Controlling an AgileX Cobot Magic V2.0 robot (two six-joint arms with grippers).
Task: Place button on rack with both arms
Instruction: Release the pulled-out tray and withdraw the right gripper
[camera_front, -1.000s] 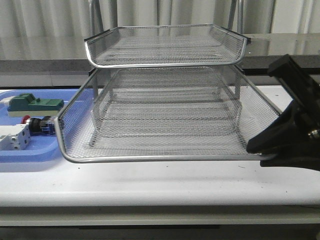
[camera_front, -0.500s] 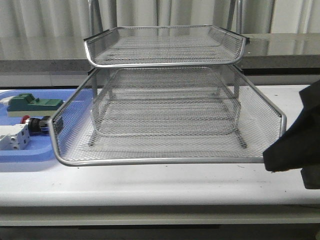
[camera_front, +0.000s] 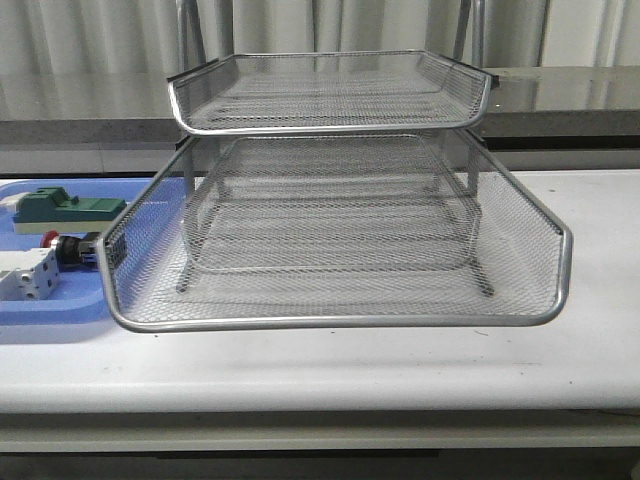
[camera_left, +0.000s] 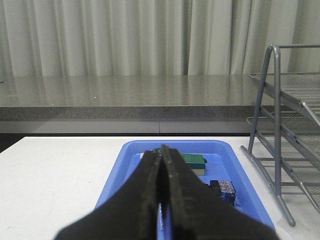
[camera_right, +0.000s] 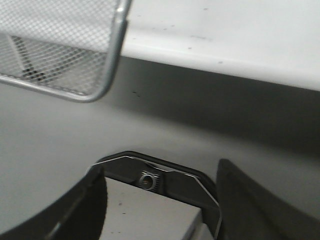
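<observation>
The button (camera_front: 68, 250) lies in the blue tray (camera_front: 50, 325) at the left edge of the front view, beside the rack (camera_front: 330, 230), whose middle tier is slid forward. The left gripper (camera_left: 161, 165) has its fingers (camera_left: 147, 185) clenched together empty above the tray. The right gripper (camera_right: 160, 200) has its fingers (camera_right: 250, 200) spread apart past the worktop's edge.

rack (camera_front: 335, 200) centre of table (camera_front: 320, 370), button (camera_front: 72, 249) in tray (camera_front: 50, 322) left

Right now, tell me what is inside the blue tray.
The blue tray holds a green-topped block, the button with its red cap, and a white terminal block. The pulled-out rack tier covers the tray's right end, so anything there stays hidden.
</observation>
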